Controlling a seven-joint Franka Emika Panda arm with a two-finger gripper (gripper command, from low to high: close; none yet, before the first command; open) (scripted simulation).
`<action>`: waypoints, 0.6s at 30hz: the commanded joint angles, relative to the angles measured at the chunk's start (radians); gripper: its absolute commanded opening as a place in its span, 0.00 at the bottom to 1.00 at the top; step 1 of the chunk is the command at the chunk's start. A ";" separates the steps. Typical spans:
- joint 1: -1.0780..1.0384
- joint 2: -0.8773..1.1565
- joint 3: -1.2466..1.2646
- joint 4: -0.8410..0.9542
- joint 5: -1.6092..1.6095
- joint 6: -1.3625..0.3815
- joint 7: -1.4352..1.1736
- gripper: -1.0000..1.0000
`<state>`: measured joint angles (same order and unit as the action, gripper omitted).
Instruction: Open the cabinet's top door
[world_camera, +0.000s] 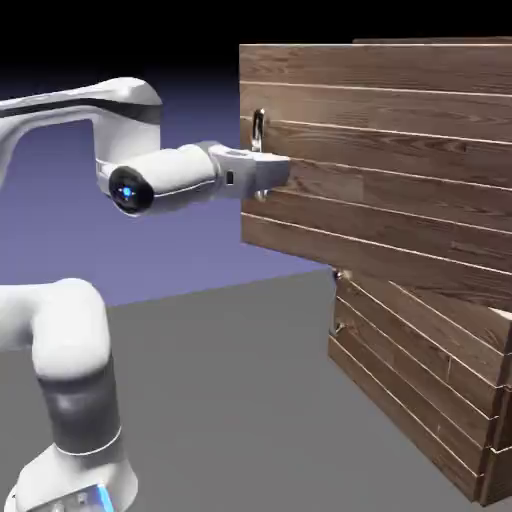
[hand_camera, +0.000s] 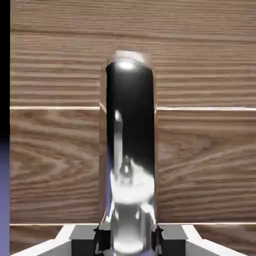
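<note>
The exterior view stands beside the robot, a little way off, looking across the grey floor (world_camera: 230, 350) at the cabinet (world_camera: 420, 380) with the arm reaching in from the left. The hand view sits on the hand, pressed close to the top door (hand_camera: 200, 160) (planks fill it). Both share the handle (world_camera: 258, 127) and its surrounding planks.

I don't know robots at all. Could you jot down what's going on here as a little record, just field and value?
Scene: rendered white robot arm at a wooden cabinet
Top door: swung ajar, its handle edge standing out from the cabinet's body
Handle: upright shiny metal bar near the door's free edge
Pincer: shut on the handle, pointing level at the door
Lower plank panels: look shut
Task state: door partly open, pincer gripping the handle
</note>
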<state>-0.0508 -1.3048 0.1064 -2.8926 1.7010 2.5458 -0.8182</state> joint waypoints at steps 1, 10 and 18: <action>0.000 -0.022 -0.028 -0.012 -0.044 -0.022 0.020 0.00; -0.067 -0.167 -0.332 -0.059 -0.425 -0.296 0.144 0.00; -0.109 -0.161 -0.622 0.012 -0.700 -0.561 0.166 0.00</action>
<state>-0.1600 -1.4655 -0.5154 -2.8805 1.0009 1.9834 -0.6520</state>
